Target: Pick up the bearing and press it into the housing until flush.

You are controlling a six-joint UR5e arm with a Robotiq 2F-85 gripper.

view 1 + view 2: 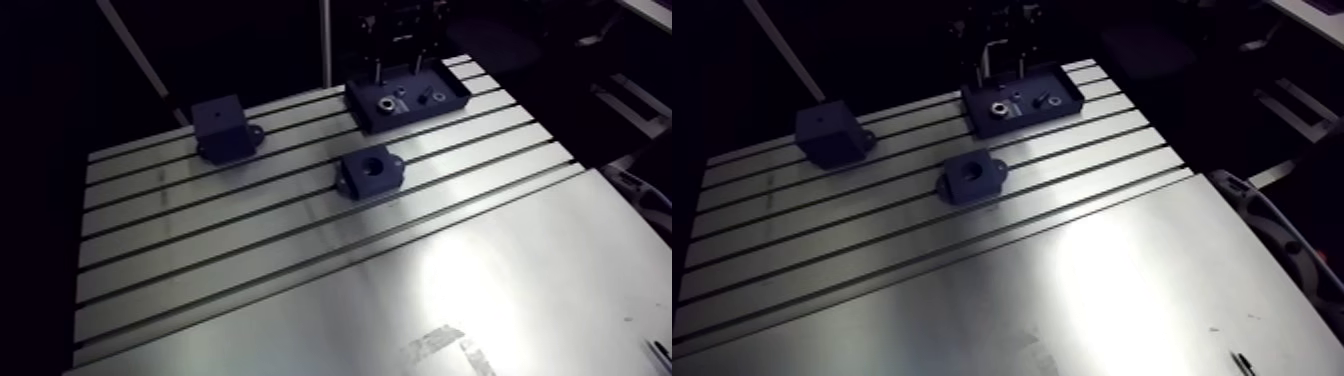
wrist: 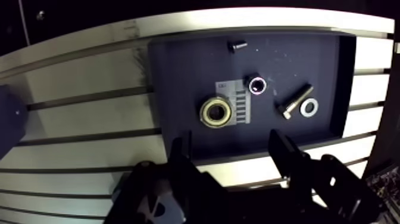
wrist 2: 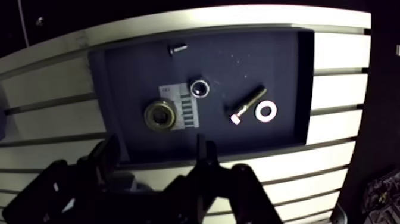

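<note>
A bolt [image 2: 296,101] lies just beside a washer [image 2: 309,108] in the tray [image 2: 178,71].

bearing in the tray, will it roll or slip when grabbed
The bearing lies flat on the tray, so it probably won't roll unless tipped on edge. It looks like a rigid metal ring, likely stiff and heavy for its size. Its smooth round rim may slip if the open gripper pinches off-centre.

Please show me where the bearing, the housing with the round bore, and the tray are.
bearing [image 2: 206,113]: wrist view, on its metal ring.
housing [image 1: 372,185]: arm view, on its side below the bore.
tray [image 2: 178,71]: wrist view, on its bare floor.
</note>
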